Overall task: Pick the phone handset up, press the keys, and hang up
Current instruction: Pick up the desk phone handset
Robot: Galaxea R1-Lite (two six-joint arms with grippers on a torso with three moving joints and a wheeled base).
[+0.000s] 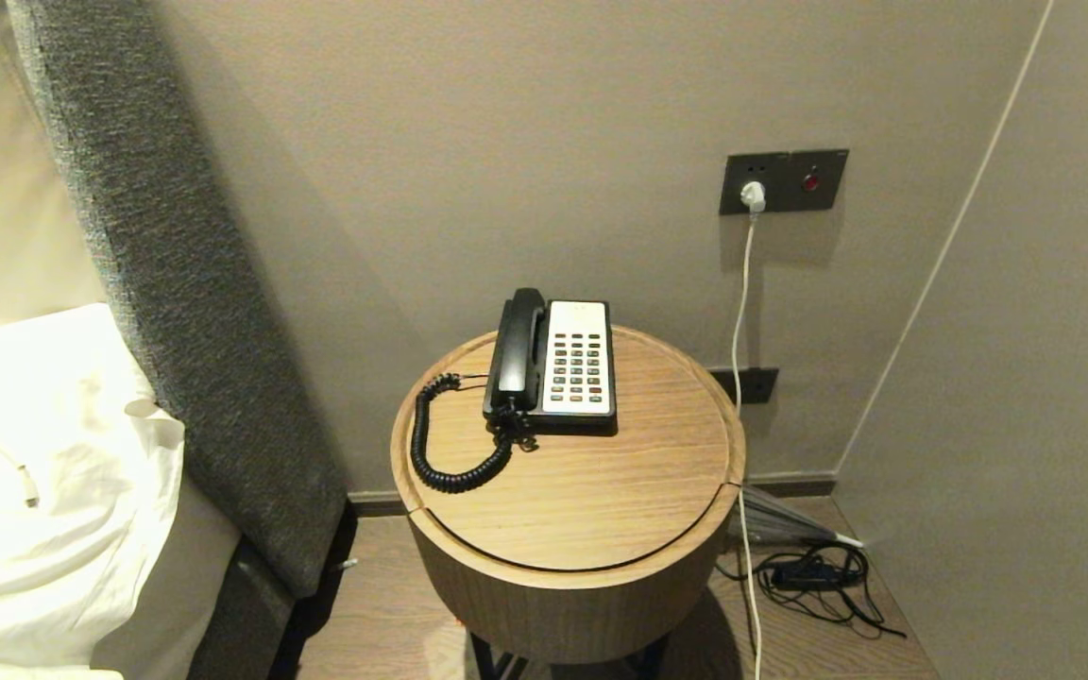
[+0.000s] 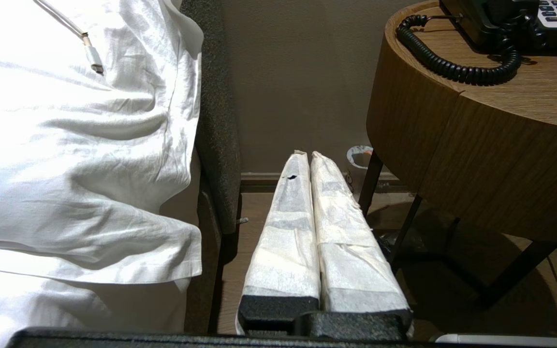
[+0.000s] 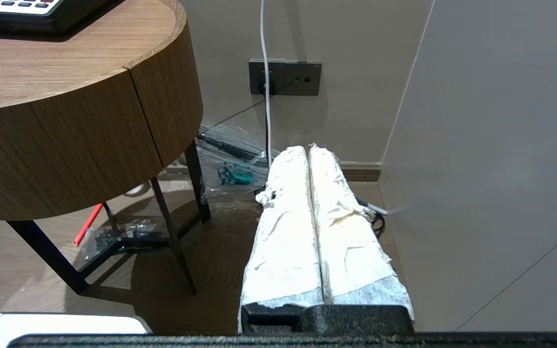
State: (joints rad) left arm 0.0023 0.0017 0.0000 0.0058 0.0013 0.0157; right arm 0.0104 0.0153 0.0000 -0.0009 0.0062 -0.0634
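While the phone handset [image 1: 518, 345] lies in its cradle on the left side of the phone base [image 1: 578, 361], ready to lift, my left gripper [image 2: 307, 155] hangs low between the bed [image 2: 75, 145] and the round desk [image 1: 601, 491], jaws pressed together on nothing. My right gripper [image 3: 307, 147] waits low on the other side, jaws together too. I think the coiled cord [image 1: 445, 453] could snag, and the desk edge blocks my way up.

Left gripper [image 2: 310, 153] fingers [image 2: 288, 232] together, low between bed [image 2: 65, 145], table [image 2: 476, 159].
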